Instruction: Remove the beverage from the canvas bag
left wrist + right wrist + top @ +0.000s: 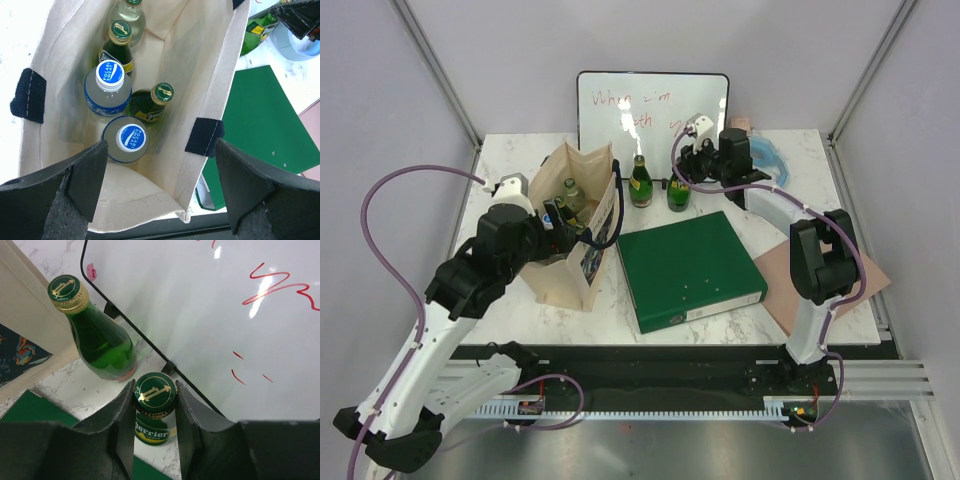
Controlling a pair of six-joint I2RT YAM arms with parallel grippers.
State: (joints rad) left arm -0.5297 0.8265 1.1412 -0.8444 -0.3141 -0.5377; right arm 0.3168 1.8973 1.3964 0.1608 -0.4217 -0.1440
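Note:
The beige canvas bag (563,278) stands upright at the left of the table, its mouth open. Inside it (165,55) stand two Pocari Sweat bottles with blue caps (132,138) (110,74), two green Perrier bottles (161,92) (120,32) and a clear bottle (131,4). My left gripper (160,155) is open and empty, above the bag's near rim (555,215). My right gripper (155,396) is shut on the cap of a green Perrier bottle (153,432) standing on the table (678,193). A second green bottle (102,345) stands beside it.
A whiteboard (653,105) leans at the back, just behind the two bottles. A green binder (690,265) lies right of the bag. A brown board (782,290) lies under my right arm. A blue object (772,158) sits at the back right.

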